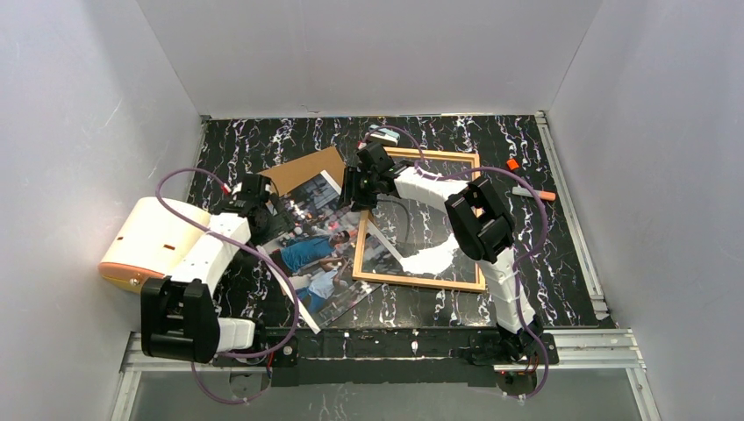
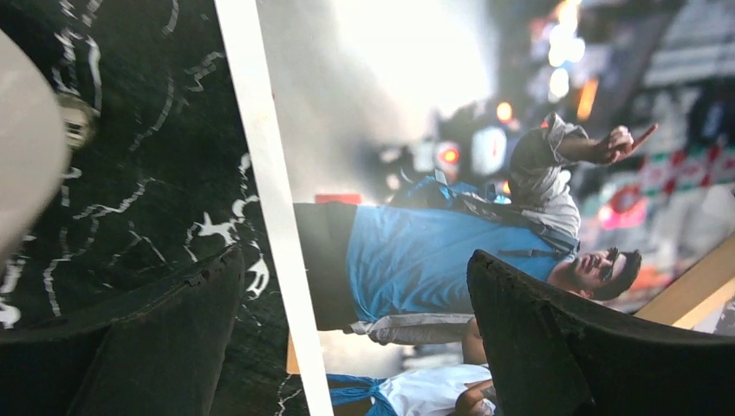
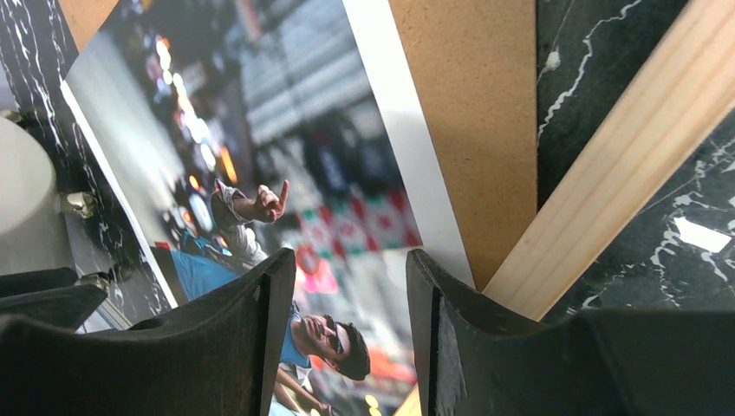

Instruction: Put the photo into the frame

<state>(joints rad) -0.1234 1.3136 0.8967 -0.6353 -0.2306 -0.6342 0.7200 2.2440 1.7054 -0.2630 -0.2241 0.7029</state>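
White-walled booth, black marbled worktop [image 1: 561, 149]. The photo [image 1: 311, 254] is lying flat, print side up, left of the frame [image 1: 421, 281] and not inside it. Its right edge is reaching the frame's left rail; I can't tell whether it's over or under. Its far end is resting on the brown backing board [image 1: 307, 168]. The frame is lying flat at centre-right. My left tool [image 2: 355, 260] is hanging low over the photo's left side, released, jaws spread wide. One finger is over the marble, the other over the print, with the white border between them. My right tool [image 3: 351, 260] is hovering at the photo's right edge by the middle of the frame's left rail, jaws partly apart and pinching nothing I can see.
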